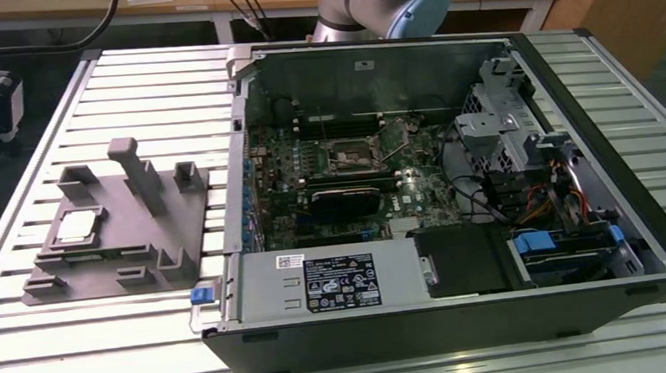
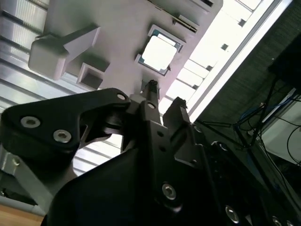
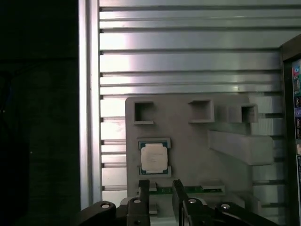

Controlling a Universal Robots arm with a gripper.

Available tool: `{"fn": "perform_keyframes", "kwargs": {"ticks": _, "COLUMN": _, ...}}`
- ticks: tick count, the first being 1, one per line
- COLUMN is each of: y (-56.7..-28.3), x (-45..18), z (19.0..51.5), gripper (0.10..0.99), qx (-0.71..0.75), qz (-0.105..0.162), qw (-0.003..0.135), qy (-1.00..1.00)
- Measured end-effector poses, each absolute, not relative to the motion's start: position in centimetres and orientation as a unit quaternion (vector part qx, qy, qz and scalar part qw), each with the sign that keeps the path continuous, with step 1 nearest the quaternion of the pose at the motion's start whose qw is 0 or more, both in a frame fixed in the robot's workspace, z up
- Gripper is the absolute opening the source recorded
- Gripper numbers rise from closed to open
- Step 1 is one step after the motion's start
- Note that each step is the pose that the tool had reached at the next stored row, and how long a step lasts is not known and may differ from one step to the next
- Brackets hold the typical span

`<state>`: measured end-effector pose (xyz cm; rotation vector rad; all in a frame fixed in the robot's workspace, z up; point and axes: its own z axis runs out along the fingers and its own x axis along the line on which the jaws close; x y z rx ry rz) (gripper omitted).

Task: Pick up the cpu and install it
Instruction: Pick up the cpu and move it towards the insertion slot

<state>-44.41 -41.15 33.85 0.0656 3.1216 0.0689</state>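
The cpu is a small square chip with a pale silver face. It lies flat in a recess of the grey plastic tray, at the exterior view's left. Both wrist views look down on the cpu from well above. My gripper hangs over the tray, short of the chip and apart from it. Its two dark fingers stand open with nothing between them. Inside the open computer case, the square processor socket sits on the green motherboard.
Upright blocks rise from the tray beside the chip. The slatted metal table carries tray and case, and its edge runs close to the tray. A black expansion card and drive cages crowd the case. The arm's base stands behind.
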Motion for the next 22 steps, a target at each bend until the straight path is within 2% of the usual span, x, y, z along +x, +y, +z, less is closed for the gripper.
{"fn": "perform_keyframes", "kwargs": {"ticks": 1, "y": -41.2, "x": -44.4, "z": 33.7, "gripper": 0.353, "qx": 0.020, "qz": 0.022, "qw": 0.009, "qy": 1.000}}
{"fn": "perform_keyframes", "kwargs": {"ticks": 2, "y": -41.2, "x": -44.4, "z": 33.5, "gripper": 0.353, "qx": 0.020, "qz": 0.022, "qw": 0.009, "qy": 1.000}}
{"fn": "perform_keyframes", "kwargs": {"ticks": 3, "y": -41.2, "x": -44.4, "z": 33.3, "gripper": 0.408, "qx": 0.019, "qz": 0.022, "qw": 0.009, "qy": 1.000}}
{"fn": "perform_keyframes", "kwargs": {"ticks": 4, "y": -41.2, "x": -44.4, "z": 33.1, "gripper": 0.408, "qx": 0.019, "qz": 0.022, "qw": 0.009, "qy": 1.000}}
{"fn": "perform_keyframes", "kwargs": {"ticks": 6, "y": -41.2, "x": -44.4, "z": 32.8, "gripper": 0.525, "qx": 0.019, "qz": 0.022, "qw": 0.009, "qy": 1.000}}
{"fn": "perform_keyframes", "kwargs": {"ticks": 7, "y": -41.2, "x": -44.4, "z": 32.6, "gripper": 0.525, "qx": 0.019, "qz": 0.022, "qw": 0.009, "qy": 1.000}}
{"fn": "perform_keyframes", "kwargs": {"ticks": 9, "y": -41.2, "x": -44.4, "z": 32.2, "gripper": 0.643, "qx": 0.019, "qz": 0.022, "qw": 0.009, "qy": 1.000}}
{"fn": "perform_keyframes", "kwargs": {"ticks": 10, "y": -41.2, "x": -44.4, "z": 32.0, "gripper": 0.643, "qx": 0.019, "qz": 0.022, "qw": 0.009, "qy": 1.000}}
{"fn": "perform_keyframes", "kwargs": {"ticks": 11, "y": -41.2, "x": -44.4, "z": 31.9, "gripper": 0.702, "qx": 0.019, "qz": 0.022, "qw": 0.009, "qy": 1.000}}
{"fn": "perform_keyframes", "kwargs": {"ticks": 12, "y": -41.2, "x": -44.4, "z": 31.7, "gripper": 0.702, "qx": 0.018, "qz": 0.022, "qw": 0.009, "qy": 1.000}}
{"fn": "perform_keyframes", "kwargs": {"ticks": 13, "y": -41.2, "x": -44.4, "z": 31.5, "gripper": 0.765, "qx": 0.018, "qz": 0.022, "qw": 0.009, "qy": 1.000}}
{"fn": "perform_keyframes", "kwargs": {"ticks": 22, "y": -41.2, "x": -44.4, "z": 29.9, "gripper": 0.765, "qx": 0.013, "qz": 0.022, "qw": 0.009, "qy": 1.000}}
